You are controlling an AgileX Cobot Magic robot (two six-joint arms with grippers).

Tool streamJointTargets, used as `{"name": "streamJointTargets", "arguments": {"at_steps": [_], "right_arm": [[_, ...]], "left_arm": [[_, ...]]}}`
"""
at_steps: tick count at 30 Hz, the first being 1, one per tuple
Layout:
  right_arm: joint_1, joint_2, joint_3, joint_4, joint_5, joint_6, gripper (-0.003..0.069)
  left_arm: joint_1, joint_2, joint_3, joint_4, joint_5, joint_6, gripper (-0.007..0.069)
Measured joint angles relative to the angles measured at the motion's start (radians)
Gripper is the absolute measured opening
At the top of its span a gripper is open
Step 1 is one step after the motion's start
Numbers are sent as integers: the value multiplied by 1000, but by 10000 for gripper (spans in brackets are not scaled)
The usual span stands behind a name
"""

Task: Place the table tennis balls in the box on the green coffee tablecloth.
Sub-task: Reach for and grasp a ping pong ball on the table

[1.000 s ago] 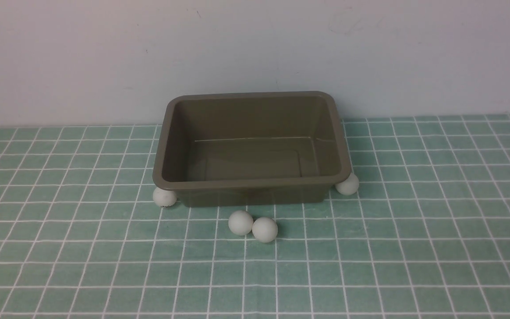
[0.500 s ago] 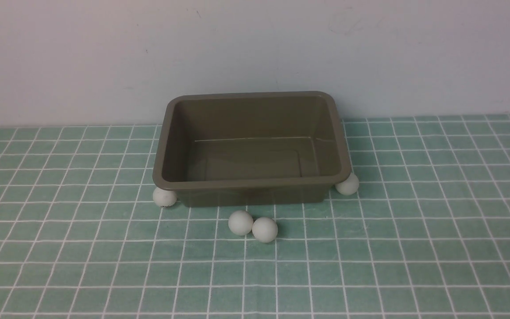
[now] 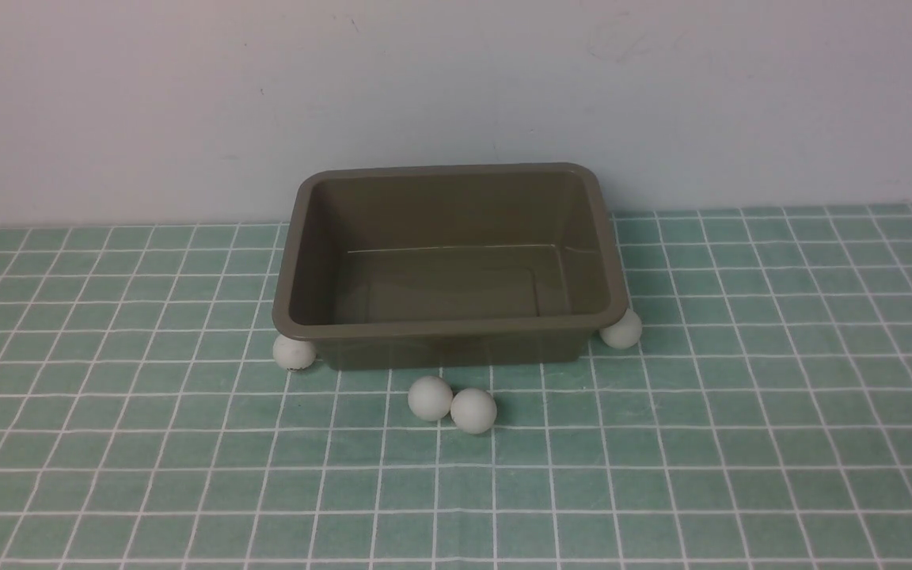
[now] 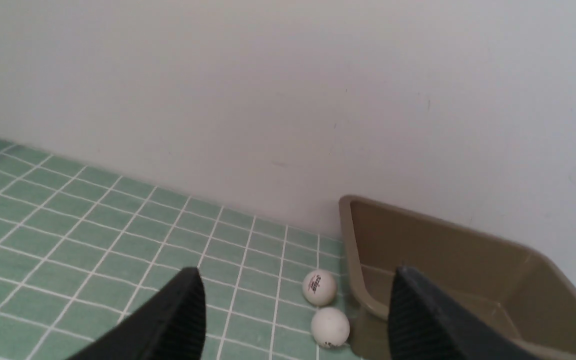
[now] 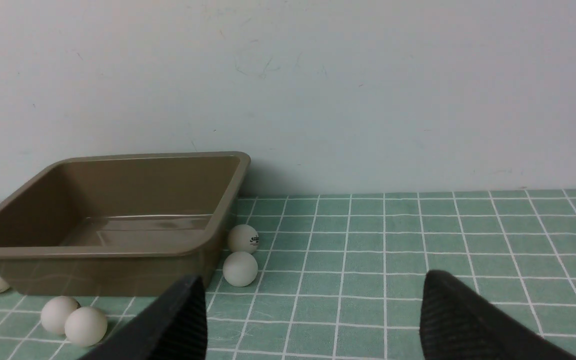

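The left hand point(image 4: 296, 280) has slipped out of the front view's lower left corner, so no pick has begun yet. The box point(image 3: 448, 328) sits empty mid-frame on the cloth point(image 3: 741, 443), back against the wall. I count one box and six balls point(image 3: 430, 397), all on the cloth around it: two before its front wall, two at its left side, two at its right. The left and right hand point(image 5: 313, 280) both gape open, holding nothing.
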Motion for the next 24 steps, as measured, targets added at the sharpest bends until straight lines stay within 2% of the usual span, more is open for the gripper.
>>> {"name": "streamJointTargets", "arguments": {"at_steps": [4,6,11,15,17,20,24], "right_arm": [[0,0,0,52,0,-65,516],[0,0,0,92,0,-114,516],[0,31,0,192,-3,-255,516],[0,105,0,315,-5,-369,516],[0,156,0,379,-8,-422,516],[0,226,0,457,-20,-550,516],[0,321,-33,532,-21,-731,516]], "left_arm": [[0,87,-75,-75,100,141,447],[0,139,-108,-151,142,255,447],[0,296,-176,-399,200,639,447],[0,397,-192,-544,205,816,447],[0,458,-192,-578,205,859,447],[0,541,-192,-566,201,889,447],[0,628,-192,-522,175,821,447]]}}
